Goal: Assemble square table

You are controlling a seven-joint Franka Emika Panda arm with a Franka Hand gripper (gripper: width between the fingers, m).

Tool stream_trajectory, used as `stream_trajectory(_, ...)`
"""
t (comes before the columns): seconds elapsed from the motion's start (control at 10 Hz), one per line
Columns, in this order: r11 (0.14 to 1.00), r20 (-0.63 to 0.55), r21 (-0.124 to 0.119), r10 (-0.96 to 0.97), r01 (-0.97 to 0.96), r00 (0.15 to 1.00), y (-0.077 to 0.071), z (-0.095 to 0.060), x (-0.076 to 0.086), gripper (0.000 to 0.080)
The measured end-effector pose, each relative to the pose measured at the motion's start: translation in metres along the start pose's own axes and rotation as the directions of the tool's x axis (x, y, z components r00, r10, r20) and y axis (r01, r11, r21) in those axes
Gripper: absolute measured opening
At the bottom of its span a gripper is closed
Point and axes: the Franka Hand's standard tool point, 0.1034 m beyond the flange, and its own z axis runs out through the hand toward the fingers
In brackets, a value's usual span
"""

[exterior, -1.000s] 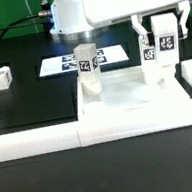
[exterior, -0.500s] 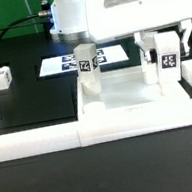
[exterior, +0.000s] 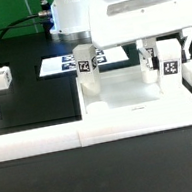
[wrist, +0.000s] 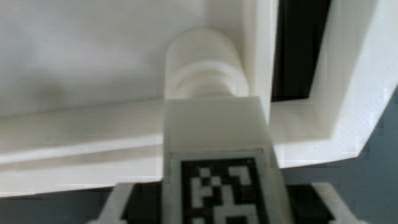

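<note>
LAB, furniture-assembly rig: The arm's pincer is clenched on a white tagged leg, held upright over the near corner of the square slab at the exterior view's right. Its fingers flank the leg on both sides. The ext. view doesn't show whether the leg's lower end touches the slab.

The wrist view looks down along the held leg and adds what the ext. view can't: the tag close up and blurred, the leg's rounded end over the slab's corner, and a dark strip of desk just past the slab's edge.

Only the ext. view gives the rest. A second leg stands upright at the slab's far corner on the exterior view's left. A third leg sits well apart on the black desk at the left. The marker board lies flat behind, and a low white border wall runs along the near side. The arm's white base is at the rear, w/ a green backdrop.
</note>
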Motion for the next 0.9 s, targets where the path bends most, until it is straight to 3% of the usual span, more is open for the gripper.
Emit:
stream_trajectory(0.2, 1.000, -0.035, 0.006, 0.014, -0.013, 0.999, -0.0094, 0.0002, 0.0000, 0.0287)
stream_trajectory(0.3, 1.000, -0.035, 0.004, 0.000, 0.001, 0.999, -0.0084, 0.0003, 0.0003, 0.0371)
stream_trajectory(0.4, 1.000, -0.034, 0.004, -0.003, 0.003, 0.999, -0.0084, 0.0003, 0.0002, 0.0371)
stream_trajectory(0.5, 1.000, -0.034, 0.004, -0.007, 0.007, 0.999, -0.0084, 0.0003, 0.0002, 0.0570)
stream_trajectory(0.6, 1.000, -0.034, 0.003, -0.010, 0.010, 0.999, -0.0080, 0.0003, 0.0002, 0.0628)
stream_trajectory(0.9, 1.000, -0.035, 0.003, -0.022, 0.022, 0.999, -0.0079, 0.0003, 0.0002, 0.0648)
